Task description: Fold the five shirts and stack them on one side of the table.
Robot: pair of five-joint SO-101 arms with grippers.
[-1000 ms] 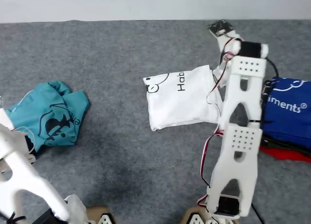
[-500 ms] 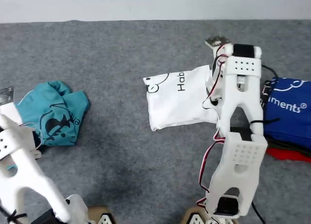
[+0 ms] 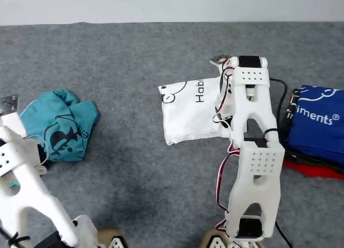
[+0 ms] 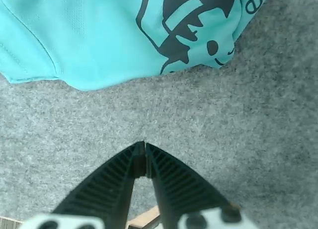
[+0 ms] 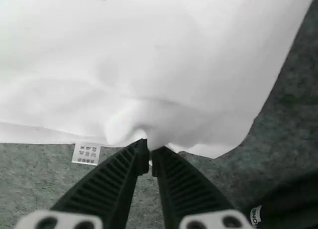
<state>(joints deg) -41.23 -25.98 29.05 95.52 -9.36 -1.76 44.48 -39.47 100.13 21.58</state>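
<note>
**A:** Where do things stand, starting from the left?

**B:** The teal shirt [image 3: 56, 124] lies crumpled at the left of the table [image 3: 134, 178], not folded. The left gripper [image 4: 145, 147] has its jaws pressed together on nothing, over bare table just beside that shirt.

**A:** And the middle?

**B:** The white shirt [image 3: 196, 111] is folded but not stacked. The right gripper [image 5: 149, 145] is pinched onto a bunch of its fabric at one edge.

**A:** The right?

**B:** The blue shirt [image 3: 317, 121] lies folded on top, with a red one [image 3: 309, 170] showing beneath. I'd judge the white one needs carrying over, and the teal one needs folding and stacking.
</note>
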